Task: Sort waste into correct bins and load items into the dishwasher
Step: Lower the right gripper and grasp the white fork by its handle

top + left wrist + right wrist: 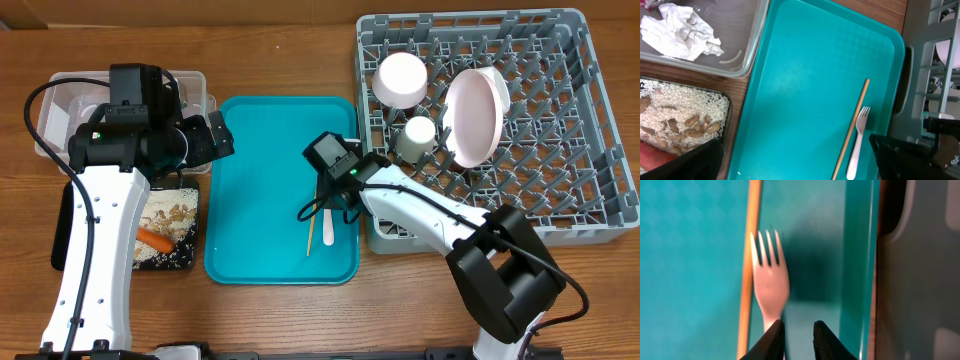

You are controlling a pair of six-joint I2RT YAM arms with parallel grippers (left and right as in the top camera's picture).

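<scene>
My right fingers [772,341], nearly together with a slim empty gap, hang over the white plastic fork [769,282] beside the wooden chopstick [749,255] near the right edge of the teal tray [690,255], narrowed, I judge, for its thin handle; my left fingers [687,160] gape wide.

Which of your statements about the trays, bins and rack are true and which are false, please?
1. The fork lies on the teal tray beside the chopstick. True.
2. The plate lies on the teal tray. False: it stands in the rack.
3. A napkin is in the clear tub. True.
4. The carrot sits in the clear tub. False: it lies in the black tray with the rice.
5. The left gripper is shut on a napkin. False: it is open and holds nothing.
</scene>
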